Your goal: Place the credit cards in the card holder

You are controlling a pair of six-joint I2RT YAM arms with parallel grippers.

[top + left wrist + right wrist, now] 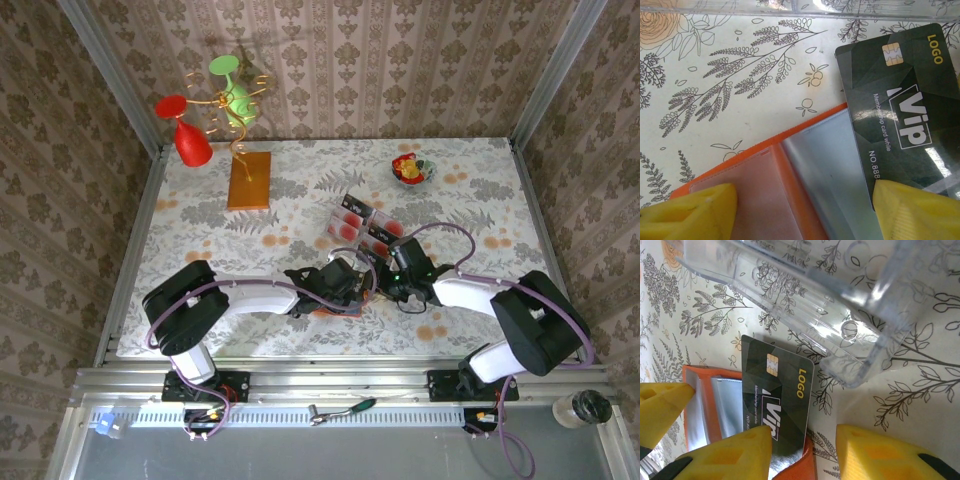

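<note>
One dark credit card [900,115] lies on the open orange card holder [805,175], between the wide-spread jaws of the left gripper [802,200], seemingly pinning it flat; the right gripper [804,450], jaws parted astride the card's corner, looks ready to close.

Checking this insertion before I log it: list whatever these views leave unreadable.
- Left wrist: number on the VIP card, its end covered by the left pincer's finger.
- Left wrist: the card holder, near part cut off by the bottom edge.
- Top external: the red credit cards, too small to count.
</note>
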